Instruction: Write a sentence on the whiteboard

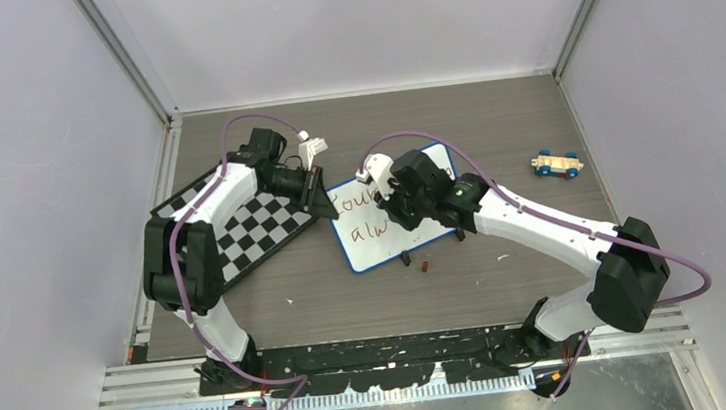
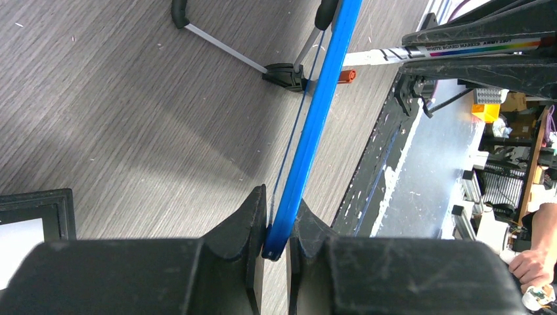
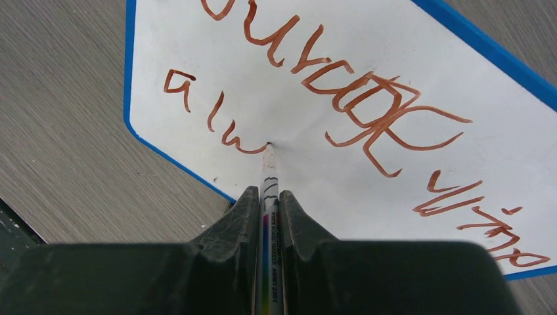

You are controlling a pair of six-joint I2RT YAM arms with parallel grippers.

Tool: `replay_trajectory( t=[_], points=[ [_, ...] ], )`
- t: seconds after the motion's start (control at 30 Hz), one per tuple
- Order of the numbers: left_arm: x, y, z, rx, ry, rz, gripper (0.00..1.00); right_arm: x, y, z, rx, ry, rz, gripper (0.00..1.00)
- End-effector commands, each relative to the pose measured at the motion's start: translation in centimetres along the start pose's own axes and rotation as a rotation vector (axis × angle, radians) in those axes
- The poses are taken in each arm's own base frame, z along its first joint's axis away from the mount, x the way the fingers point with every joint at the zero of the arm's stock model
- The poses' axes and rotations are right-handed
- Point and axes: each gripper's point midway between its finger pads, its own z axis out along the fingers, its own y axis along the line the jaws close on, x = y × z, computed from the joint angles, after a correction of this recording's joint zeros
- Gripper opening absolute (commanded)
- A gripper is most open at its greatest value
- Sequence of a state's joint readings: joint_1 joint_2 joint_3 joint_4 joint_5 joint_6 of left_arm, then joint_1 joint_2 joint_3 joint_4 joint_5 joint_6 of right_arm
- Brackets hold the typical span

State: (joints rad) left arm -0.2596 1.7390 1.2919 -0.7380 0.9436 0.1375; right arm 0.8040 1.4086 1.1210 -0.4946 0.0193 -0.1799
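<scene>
1. My left gripper (image 2: 276,220) is closed on the blue frame edge of the small rectangular white whiteboard (image 3: 197,79); the frame passes between both fingers.
2. The whiteboard is propped on its black clip feet on the grey wood-grain desk (image 1: 492,122); it sits just beside the black-and-white checkered chessboard (image 1: 261,230).
3. My right gripper (image 3: 269,197) is closed on the white-barrelled whiteboard marker (image 3: 269,172); the barrel runs out between the fingers; the tip touches the board surface.
4. The brownish-red handwritten sentence (image 3: 368,98) has an upper line running across the board; the lower line reads "alw" so far; the tip rests just after the "w".
5. Step in hand, as I judge it: writing the second line; the sentence looks unfinished.
6. The next move calls for light, even tip pressure; I should carry short strokes along the lower line into the unwritten area; letters must stay clear of the upper line and inside the blue frame.
7. The left gripper must hold firm; otherwise the board may slide or tip under the marker.
</scene>
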Motion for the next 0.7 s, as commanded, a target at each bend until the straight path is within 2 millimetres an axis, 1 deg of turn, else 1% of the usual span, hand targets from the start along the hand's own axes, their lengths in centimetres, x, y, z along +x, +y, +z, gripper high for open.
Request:
replay_trajectory(
  t=[0.0,0.1,0.23,0.33,0.5,0.67],
  points=[
    [-0.6,0.4,0.0,-0.026,0.003,0.012,0.00,-2.3,0.3,-1.6,-0.030,-0.079,0.016,0.00],
    [-0.6,0.4,0.1,-0.023,0.002,0.012,0.00,-1.6,0.4,-1.6,-0.032,-0.065,0.017,0.00],
    [-0.6,0.3,0.1,-0.022,0.003,0.012,0.00,-0.9,0.1,-1.1,-0.013,-0.043,0.015,0.00],
    [-0.5,0.4,0.1,-0.024,0.003,0.013,0.00,-0.7,-1.0,-0.8,0.048,-0.034,0.015,0.00],
    [-0.5,0.3,0.1,-0.025,0.002,0.013,0.00,-1.3,-1.9,-0.4,0.098,-0.043,0.022,0.00],
    [-0.5,0.3,0.0,-0.025,0.002,0.014,0.00,-2.4,-1.7,-0.1,0.081,-0.072,0.038,0.00]
  ],
)
